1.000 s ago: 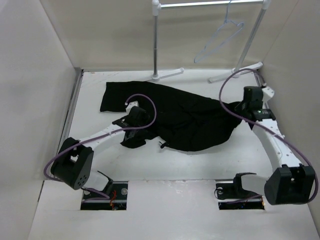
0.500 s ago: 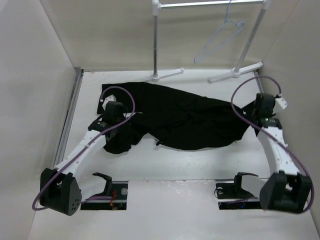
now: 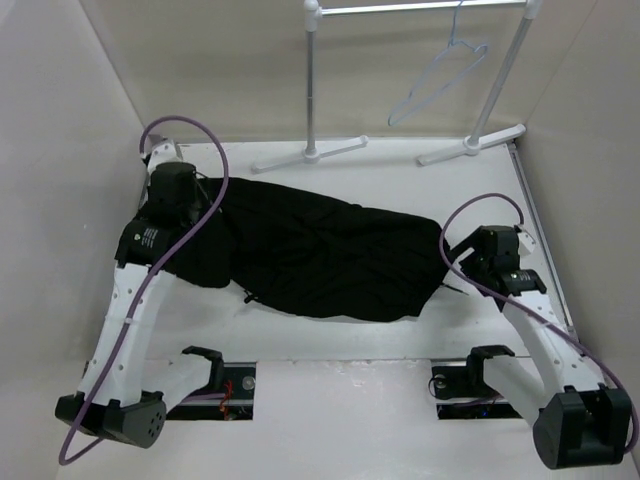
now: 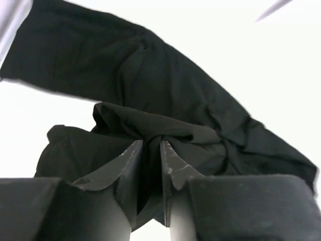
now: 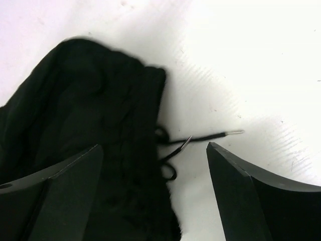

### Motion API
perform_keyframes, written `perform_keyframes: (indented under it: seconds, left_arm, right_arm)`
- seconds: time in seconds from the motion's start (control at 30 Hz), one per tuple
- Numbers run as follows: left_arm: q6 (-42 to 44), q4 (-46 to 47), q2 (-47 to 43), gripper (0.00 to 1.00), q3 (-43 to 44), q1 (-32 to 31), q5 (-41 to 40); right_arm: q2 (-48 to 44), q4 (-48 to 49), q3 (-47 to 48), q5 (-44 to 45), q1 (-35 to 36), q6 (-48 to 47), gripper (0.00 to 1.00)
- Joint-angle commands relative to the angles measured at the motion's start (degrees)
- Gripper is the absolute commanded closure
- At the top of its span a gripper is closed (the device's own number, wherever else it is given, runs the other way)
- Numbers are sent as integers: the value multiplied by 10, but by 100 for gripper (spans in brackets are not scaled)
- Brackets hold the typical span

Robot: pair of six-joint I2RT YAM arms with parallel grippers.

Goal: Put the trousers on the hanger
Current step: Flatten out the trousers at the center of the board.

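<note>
well, i am working over a white table [image 3: 400,175] boxed in by pale walls [image 3: 60,150], a rack [image 3: 312,90] standing at the back, the hanger [image 3: 438,86] hanging from it. the trousers [image 3: 330,255] are lying spread across the table. my left claw [image 4: 152,144] is pinching their cloth; my right claw [image 5: 154,145] is gaping wide over their drawstring [image 5: 210,135].

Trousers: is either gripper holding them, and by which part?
The left gripper pinches a fold at the trousers' left end; the right gripper is open, holding nothing.
</note>
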Motion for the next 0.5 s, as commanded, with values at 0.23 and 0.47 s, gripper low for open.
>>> perform_keyframes:
  seconds: [0.23, 0.47]
  left_arm:
    - [-58, -32, -55, 93, -233, 109, 19]
    - [-63, -16, -56, 92, -237, 97, 19]
  right_arm:
    - [109, 171, 23, -121, -15, 1, 9]
    - [251, 192, 43, -114, -63, 39, 19]
